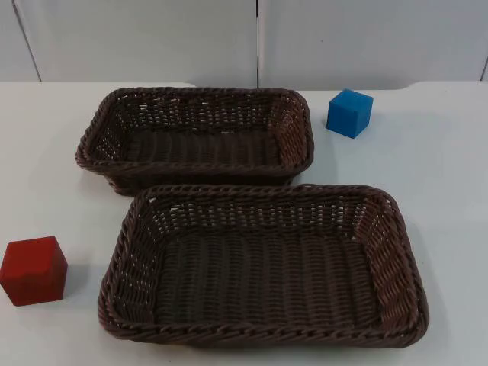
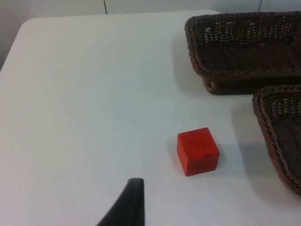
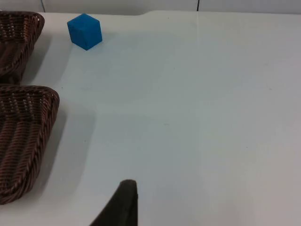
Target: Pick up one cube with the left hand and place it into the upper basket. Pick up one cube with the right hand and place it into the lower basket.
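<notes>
two dark brown woven baskets, the upper basket [image 1: 195, 136] and lower basket [image 1: 263, 267], sit empty on the white counter [image 1: 442, 191]; a red cube [image 1: 33, 270] rests left of the lower, a blue cube [image 1: 350, 113] right of the upper; jaws' state cannot be told.

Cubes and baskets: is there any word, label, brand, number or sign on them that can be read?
None: the red cube, the blue cube, the upper basket and the lower basket carry no text.
</notes>
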`<move>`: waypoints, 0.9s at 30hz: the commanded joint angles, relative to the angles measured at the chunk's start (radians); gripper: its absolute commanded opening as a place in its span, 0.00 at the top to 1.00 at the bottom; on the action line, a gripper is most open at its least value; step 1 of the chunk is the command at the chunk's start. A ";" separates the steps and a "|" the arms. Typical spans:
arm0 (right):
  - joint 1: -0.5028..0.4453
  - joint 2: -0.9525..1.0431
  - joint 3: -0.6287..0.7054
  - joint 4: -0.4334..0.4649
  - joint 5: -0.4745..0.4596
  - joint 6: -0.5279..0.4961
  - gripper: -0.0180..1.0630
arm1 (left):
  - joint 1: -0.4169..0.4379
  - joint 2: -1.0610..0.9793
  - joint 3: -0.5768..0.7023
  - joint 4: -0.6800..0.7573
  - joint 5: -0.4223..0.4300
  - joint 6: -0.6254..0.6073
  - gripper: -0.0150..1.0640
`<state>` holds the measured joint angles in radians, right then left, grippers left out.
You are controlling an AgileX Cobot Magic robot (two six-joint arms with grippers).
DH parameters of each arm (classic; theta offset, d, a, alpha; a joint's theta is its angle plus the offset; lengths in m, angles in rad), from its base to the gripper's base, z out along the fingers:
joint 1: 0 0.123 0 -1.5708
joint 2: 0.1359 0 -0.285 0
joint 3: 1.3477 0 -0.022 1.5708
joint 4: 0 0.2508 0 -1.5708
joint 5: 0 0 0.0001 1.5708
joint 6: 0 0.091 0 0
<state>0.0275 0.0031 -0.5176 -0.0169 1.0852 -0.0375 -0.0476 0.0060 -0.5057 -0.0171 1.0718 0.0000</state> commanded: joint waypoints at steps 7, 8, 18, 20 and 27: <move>-0.005 -0.003 0.002 -0.003 -0.008 0.000 0.01 | 0.003 0.069 -0.071 -0.003 -0.013 0.000 0.01; -0.005 -0.003 0.002 -0.003 -0.008 0.000 0.01 | 0.003 0.075 -0.075 -0.010 -0.013 0.000 0.01; -0.005 -0.003 0.002 -0.003 -0.008 0.000 0.01 | 0.003 0.086 -0.075 -0.051 -0.010 0.000 0.01; -0.005 -0.003 0.002 -0.003 -0.008 0.000 0.01 | 0.003 0.086 -0.075 -0.055 -0.010 0.000 0.01; -0.005 -0.003 0.002 -0.003 -0.008 0.000 0.01 | 0.003 0.090 -0.075 -0.057 -0.017 0.000 0.01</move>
<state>0.0275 0.0031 -0.5176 -0.0169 1.0834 -0.0397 -0.0476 0.0903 -0.5760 -0.0592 1.0643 0.0000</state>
